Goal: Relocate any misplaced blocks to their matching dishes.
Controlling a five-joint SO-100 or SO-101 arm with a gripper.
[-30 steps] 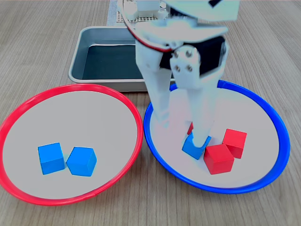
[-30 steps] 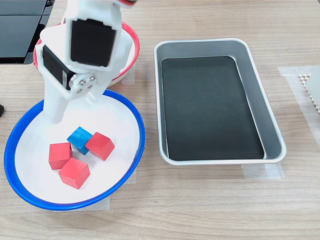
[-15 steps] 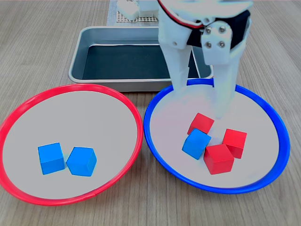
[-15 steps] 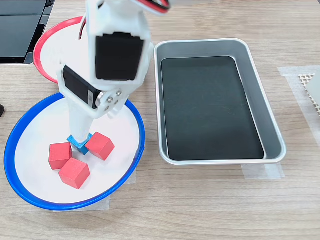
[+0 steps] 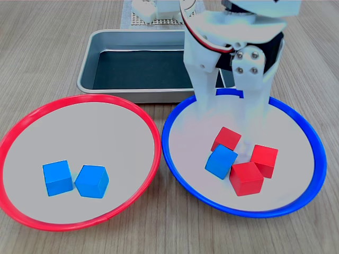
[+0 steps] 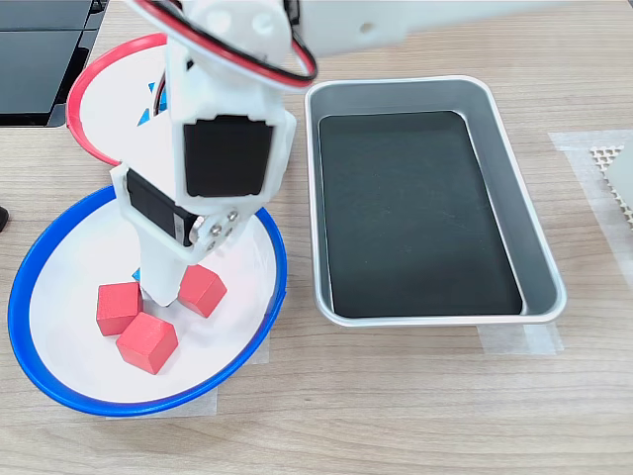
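Hovering over blue dish (image 5: 175,159), gripper (image 5: 233,138) spread, gripping nothing. Targeting red blocks (image 5: 246,178) (light, rigid, matte, likely grippy); pinching flat opposite faces, avoiding touching neighbours.

Grey metal tray (image 5: 106,84) w/ dark bottom – on wood table (image 5: 42,47), tape (image 6: 514,339) at its edge.

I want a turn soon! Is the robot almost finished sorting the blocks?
Not nearly. Only one blue block sits in the blue dish. The open gripper hangs over the three red blocks there, holding nothing. Those and two blue blocks in the red dish must swap.
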